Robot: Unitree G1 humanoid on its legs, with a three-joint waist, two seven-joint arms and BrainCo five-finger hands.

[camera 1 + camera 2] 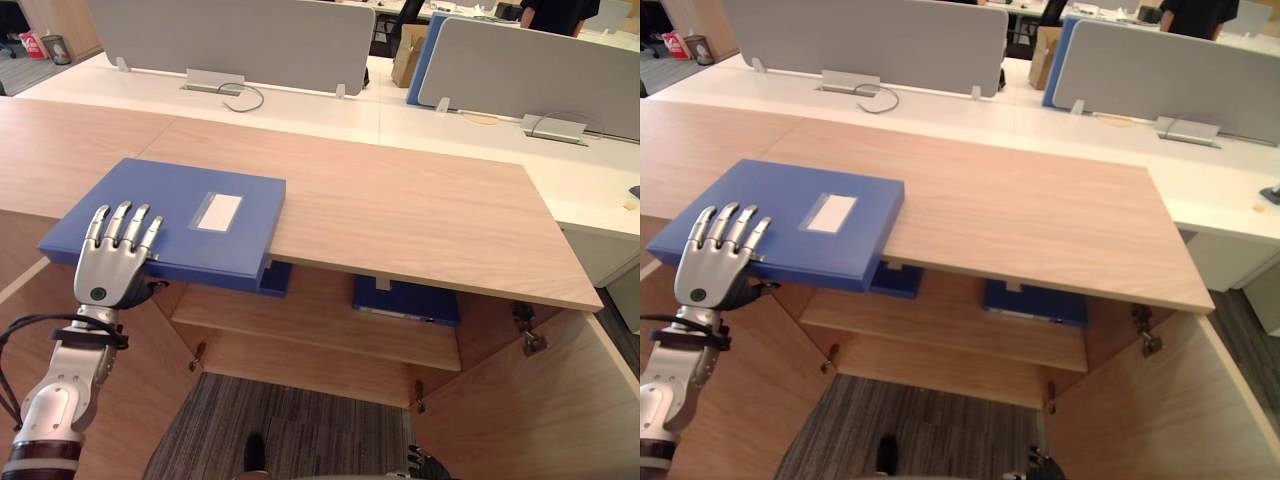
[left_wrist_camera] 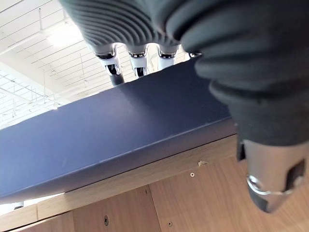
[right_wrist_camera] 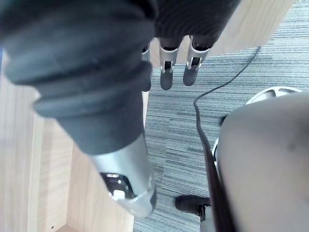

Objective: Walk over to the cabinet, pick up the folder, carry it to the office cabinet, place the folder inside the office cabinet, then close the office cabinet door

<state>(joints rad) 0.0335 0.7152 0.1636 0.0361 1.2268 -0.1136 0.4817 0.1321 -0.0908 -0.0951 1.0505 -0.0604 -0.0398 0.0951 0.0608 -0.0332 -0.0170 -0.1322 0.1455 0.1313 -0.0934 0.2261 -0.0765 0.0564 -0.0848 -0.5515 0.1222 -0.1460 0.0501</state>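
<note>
left robot hand (image 1: 105,275) at the near left, fingers apart and fairly straight, laid on the top cover of the blue folder (image 1: 170,205) at its near edge. palm sits against the folder's front side. in the left wrist view the thumb (image 2: 270,183) hangs below the folder in front of wood; it looks clear of the underside, but contact is hard to judge from that angle. not clamped as far as seen.

folder lies flat on the left part of the wooden cabinet top (image 1: 400,210), white label (image 1: 218,211) facing up, its near side sticking out past the front edge of the top.

cabinet doors stand open, left door (image 1: 140,390) and right door (image 1: 540,410). inside, a shelf (image 1: 320,320) holds a blue folder partly hidden under the folder's overhang and another blue folder (image 1: 405,300) lying flat further right. grey carpet (image 1: 290,430) in front.

behind the cabinet is a white bench (image 1: 300,110) with two grey dividers (image 1: 230,40) (image 1: 530,70) and a cardboard box (image 1: 407,55) between them.

right robot hand (image 3: 166,77) hangs low on the right over the carpet beside the right door, fingers relaxed and apart, holding nothing.
</note>
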